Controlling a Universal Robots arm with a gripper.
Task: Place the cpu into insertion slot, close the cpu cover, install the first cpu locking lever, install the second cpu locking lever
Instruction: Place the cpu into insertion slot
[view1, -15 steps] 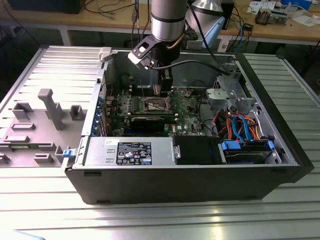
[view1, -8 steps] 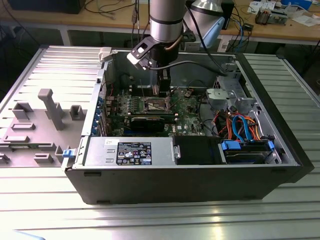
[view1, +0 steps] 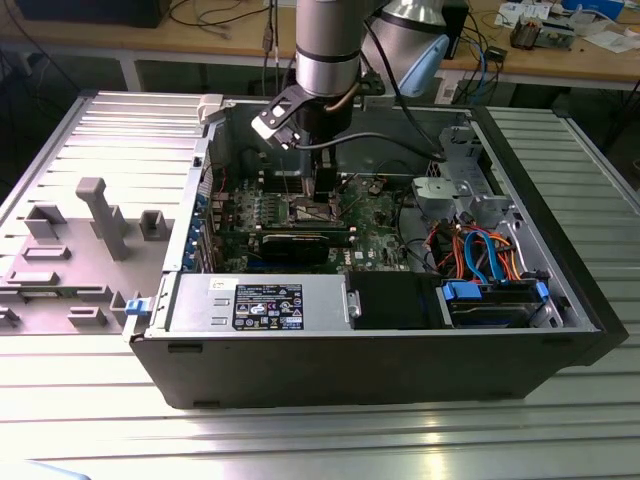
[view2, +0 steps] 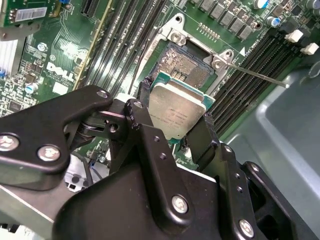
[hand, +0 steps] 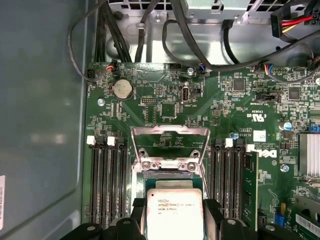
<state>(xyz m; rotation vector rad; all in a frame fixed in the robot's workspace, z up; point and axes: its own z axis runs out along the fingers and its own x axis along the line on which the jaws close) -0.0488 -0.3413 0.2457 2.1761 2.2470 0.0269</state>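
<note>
The cpu (hand: 173, 214) is clamped by its edges in the gripper (view2: 174, 114) and hangs over the bare insertion slot (view2: 185, 62), not yet seated. I judge misalignment the main hazard: lowered askew, a corner could crush the slot's contacts. The cpu cover (hand: 170, 131) stands raised beyond.

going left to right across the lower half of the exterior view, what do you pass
grey moulded post → blue clip → silver power supply with label → black box → blue drive caddy
</note>
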